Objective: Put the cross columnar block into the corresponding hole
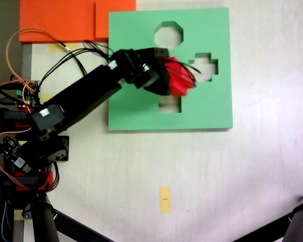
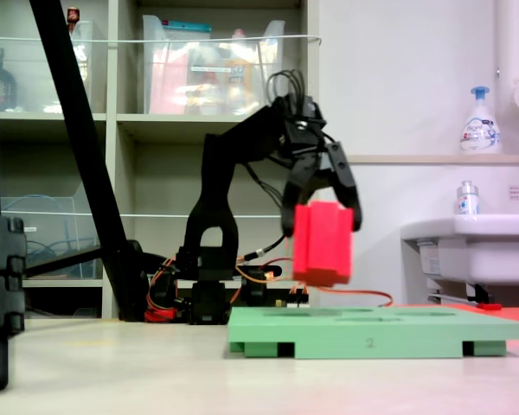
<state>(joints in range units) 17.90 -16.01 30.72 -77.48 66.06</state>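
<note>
The arm reaches in from the left across the green board, elbow high, wrist bent down. Its fingers are clamped on the cross columnar block, which hangs clear above the board. Just right of it lies the plus-shaped hole. Best play, I'd say: slide right, square the block's arms to the cutout, lower straight down.
</note>
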